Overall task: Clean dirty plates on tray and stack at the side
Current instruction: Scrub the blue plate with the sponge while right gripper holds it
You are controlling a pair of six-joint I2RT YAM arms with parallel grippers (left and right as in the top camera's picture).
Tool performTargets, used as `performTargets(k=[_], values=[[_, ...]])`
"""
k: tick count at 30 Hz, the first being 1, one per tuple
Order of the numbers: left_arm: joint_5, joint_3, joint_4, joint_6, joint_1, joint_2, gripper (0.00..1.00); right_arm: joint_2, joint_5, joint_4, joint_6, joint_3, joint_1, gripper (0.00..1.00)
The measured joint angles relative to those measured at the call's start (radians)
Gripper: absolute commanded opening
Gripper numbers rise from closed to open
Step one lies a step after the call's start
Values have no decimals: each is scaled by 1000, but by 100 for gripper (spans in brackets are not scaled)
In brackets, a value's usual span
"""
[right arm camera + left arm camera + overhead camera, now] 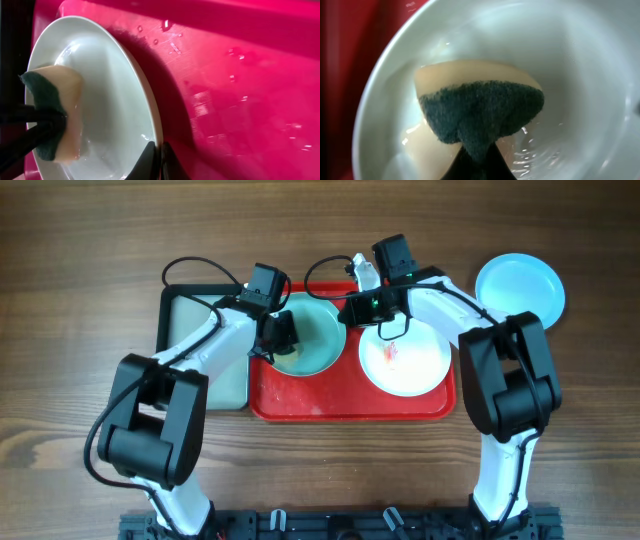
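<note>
A pale turquoise plate (318,345) lies on the left half of the red tray (300,402). My left gripper (281,343) is shut on a green and yellow sponge (480,112) and presses it onto this wet plate (580,75). My right gripper (350,310) is shut on the plate's right rim (150,115), with one finger on each side (159,161). The sponge also shows in the right wrist view (55,115). A white plate (422,368) with a red-orange smear lies on the tray's right half. A second turquoise plate (519,287) lies on the table off the tray, at the back right.
A black-rimmed grey tray (228,380) stands directly left of the red tray, under my left arm. Water drops lie on the red tray floor (235,75). Bare wooden table surrounds both trays.
</note>
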Motion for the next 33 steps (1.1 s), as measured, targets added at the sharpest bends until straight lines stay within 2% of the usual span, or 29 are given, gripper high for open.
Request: performTargets(k=[3, 7, 11, 14, 18, 21, 23, 33], values=[[163, 17, 98, 0, 12, 48, 4, 0, 3, 0, 0, 0, -11, 4], [325, 21, 152, 0, 14, 78, 4, 0, 3, 0, 0, 0, -12, 4], [362, 16, 146, 0, 11, 64, 4, 0, 1, 0, 0, 0, -11, 4], [326, 10, 116, 0, 0, -39, 4, 0, -2, 2, 0, 0, -4, 4], [183, 13, -3, 1, -3, -171, 4, 0, -2, 3, 0, 0, 0, 4], [54, 10, -96, 1, -3, -160, 4, 0, -2, 3, 3, 0, 0, 4], [3, 10, -100, 1, -3, -145, 4, 0, -2, 3, 3, 0, 0, 4], [-30, 10, -76, -39, -3, -19, 4, 0, -1, 3, 3, 0, 0, 4]])
